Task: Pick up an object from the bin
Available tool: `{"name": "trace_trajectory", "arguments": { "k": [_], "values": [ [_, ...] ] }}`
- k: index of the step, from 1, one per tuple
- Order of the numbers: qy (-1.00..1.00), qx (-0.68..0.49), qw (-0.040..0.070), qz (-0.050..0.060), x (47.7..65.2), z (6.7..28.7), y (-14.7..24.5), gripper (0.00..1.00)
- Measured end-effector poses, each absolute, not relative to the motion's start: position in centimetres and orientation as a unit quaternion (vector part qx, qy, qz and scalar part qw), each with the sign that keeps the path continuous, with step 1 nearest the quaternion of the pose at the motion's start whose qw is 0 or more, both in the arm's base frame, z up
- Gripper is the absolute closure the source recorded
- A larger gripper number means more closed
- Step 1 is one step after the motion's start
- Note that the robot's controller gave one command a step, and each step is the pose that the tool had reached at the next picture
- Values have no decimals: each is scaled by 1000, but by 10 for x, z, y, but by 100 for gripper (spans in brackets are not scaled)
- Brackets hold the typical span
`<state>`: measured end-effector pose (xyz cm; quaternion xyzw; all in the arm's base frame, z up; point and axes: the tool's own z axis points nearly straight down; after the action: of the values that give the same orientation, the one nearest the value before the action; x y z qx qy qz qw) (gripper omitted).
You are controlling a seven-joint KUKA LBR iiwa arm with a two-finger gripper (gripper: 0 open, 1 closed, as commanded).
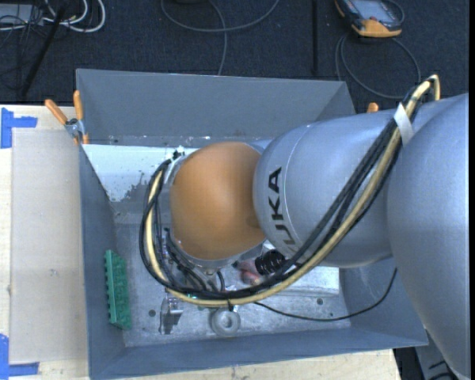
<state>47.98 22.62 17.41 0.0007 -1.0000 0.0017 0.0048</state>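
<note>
My gripper [172, 315] hangs low over the front middle of the bin, mostly hidden beneath the arm's orange cover and a loop of cables. A long green ridged strip [117, 288] lies flat on the bin floor by the left wall, a short way left of the gripper. A small round metal ring [226, 321] rests on the floor just right of the gripper, near the front wall. A small pinkish thing [249, 271] peeks out between the cables, further right and partly covered.
The big grey arm covers the right half of the bin and hides the floor there. Black and yellow cables loop around the cover down to the floor. The bin's sloping walls close in at left and front.
</note>
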Motion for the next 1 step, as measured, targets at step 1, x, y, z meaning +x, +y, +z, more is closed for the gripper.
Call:
{"name": "trace_trajectory", "arguments": {
  "k": [1],
  "values": [
    [-994,112,2,2,497,159,162,0]
  ]
}}
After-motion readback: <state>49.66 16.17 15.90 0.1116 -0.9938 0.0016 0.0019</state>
